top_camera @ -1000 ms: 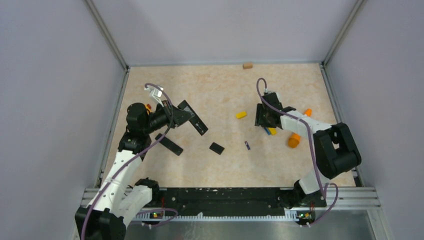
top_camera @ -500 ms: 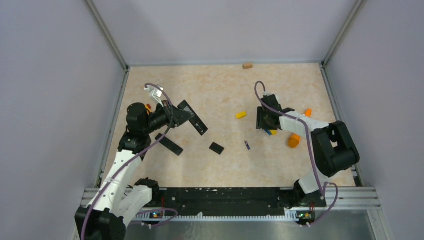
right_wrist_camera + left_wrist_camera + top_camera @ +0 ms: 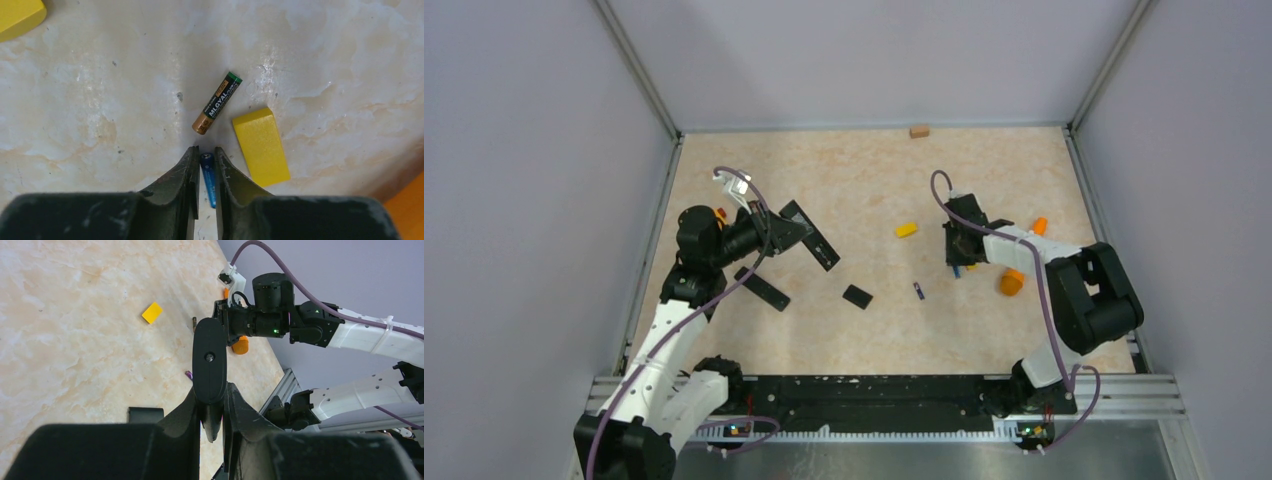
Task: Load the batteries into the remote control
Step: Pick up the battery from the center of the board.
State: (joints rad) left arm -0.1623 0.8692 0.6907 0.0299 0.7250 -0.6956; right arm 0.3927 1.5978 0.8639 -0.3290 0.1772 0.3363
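Note:
My left gripper (image 3: 214, 405) is shut on the near end of the black remote control (image 3: 210, 360), holding it off the table; from above the remote (image 3: 812, 236) sticks out to the right of that gripper (image 3: 776, 235). My right gripper (image 3: 205, 152) is down at the table with its fingers shut on a blue battery (image 3: 207, 172) that lies between them. A black and gold battery (image 3: 217, 102) lies just beyond the fingertips. A purple battery (image 3: 919, 290) lies alone near the middle of the table, to the left of the right gripper (image 3: 959, 258).
A yellow block (image 3: 260, 146) lies right beside the right fingers, another (image 3: 907, 230) farther left. An orange cone (image 3: 1012, 281) rests under the right arm. A black cover (image 3: 857, 295) and a long black piece (image 3: 762, 287) lie near the left arm. A brown block (image 3: 918, 131) sits at the back wall.
The right gripper has come down over the blue battery and its jaws have closed from half open onto it. The left arm and the remote have not moved.

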